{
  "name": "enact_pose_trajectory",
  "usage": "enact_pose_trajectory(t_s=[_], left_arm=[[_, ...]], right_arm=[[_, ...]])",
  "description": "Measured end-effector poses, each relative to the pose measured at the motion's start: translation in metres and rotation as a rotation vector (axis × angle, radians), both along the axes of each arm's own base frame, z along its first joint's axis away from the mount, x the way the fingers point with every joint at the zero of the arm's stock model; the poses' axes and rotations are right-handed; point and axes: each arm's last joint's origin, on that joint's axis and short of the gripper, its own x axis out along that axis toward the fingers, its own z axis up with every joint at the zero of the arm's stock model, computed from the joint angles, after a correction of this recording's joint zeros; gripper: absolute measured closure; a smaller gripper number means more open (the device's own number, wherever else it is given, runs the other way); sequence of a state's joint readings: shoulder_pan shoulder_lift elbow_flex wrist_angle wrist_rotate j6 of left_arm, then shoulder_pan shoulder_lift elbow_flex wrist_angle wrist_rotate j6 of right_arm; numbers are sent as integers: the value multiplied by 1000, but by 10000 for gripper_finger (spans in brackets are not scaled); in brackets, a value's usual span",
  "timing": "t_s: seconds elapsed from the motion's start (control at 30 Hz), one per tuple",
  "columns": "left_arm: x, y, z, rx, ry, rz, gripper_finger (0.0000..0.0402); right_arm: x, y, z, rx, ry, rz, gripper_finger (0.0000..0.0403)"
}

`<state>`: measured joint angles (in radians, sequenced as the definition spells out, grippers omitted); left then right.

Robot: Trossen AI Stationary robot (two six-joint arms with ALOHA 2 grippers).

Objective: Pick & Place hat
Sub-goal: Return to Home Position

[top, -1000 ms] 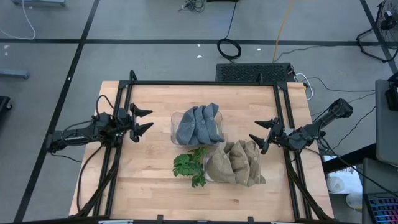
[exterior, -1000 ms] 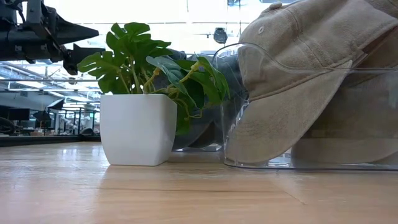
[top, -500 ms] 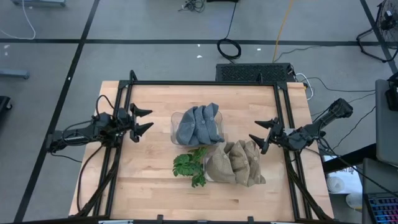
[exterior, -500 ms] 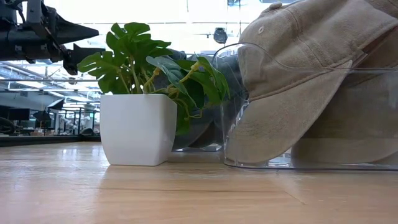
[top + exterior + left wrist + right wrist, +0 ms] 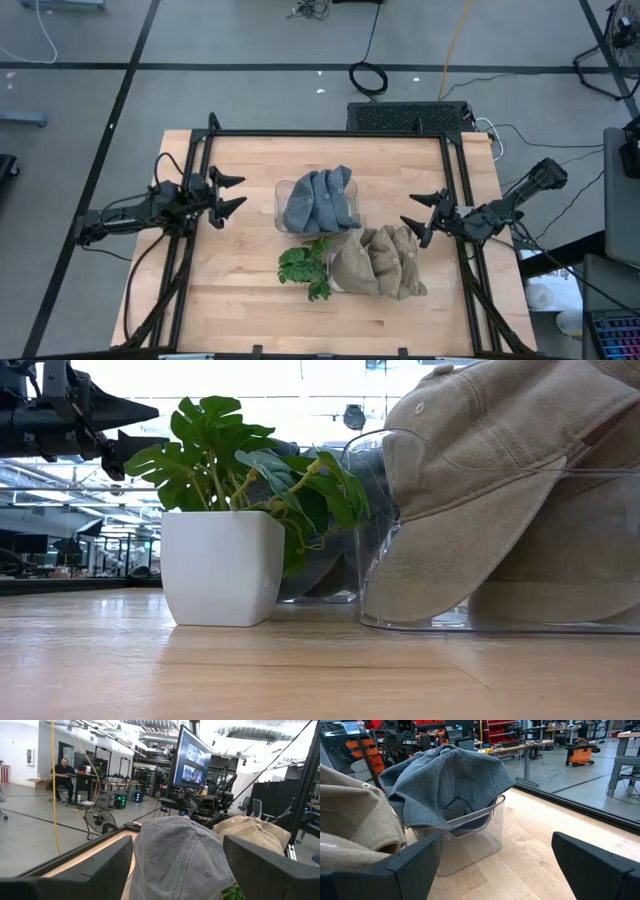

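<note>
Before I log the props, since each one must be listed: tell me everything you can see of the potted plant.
The potted plant stands upright on the wooden table in a smooth white square pot narrowing downward. Broad split green leaves lean toward the bin of brown caps; a gap shows between pot and bin.

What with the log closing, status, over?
Left gripper open, table's left. Right gripper open, table's right. Gray caps in far bin, tan caps in near bin. Plant beside them, clear of arms.
</note>
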<state>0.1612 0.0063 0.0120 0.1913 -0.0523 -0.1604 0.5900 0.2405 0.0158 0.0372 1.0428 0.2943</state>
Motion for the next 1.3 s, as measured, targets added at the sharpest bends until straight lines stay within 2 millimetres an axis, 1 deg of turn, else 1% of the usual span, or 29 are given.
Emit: enact_pose_trajectory(t_s=[0.17,0.5,0.83,1.13,1.3], left_arm=[[0,0,0,0,0,0,76],[0,0,0,0,0,0,91],[0,0,0,0,0,0,80],[0,0,0,0,0,0,91],[0,0,0,0,0,0,87]], right_arm=[[0,0,0,0,0,0,41],[0,0,0,0,0,0,41],[0,0,0,0,0,0,41],[0,0,0,0,0,0,41],[0,0,0,0,0,0,41]])
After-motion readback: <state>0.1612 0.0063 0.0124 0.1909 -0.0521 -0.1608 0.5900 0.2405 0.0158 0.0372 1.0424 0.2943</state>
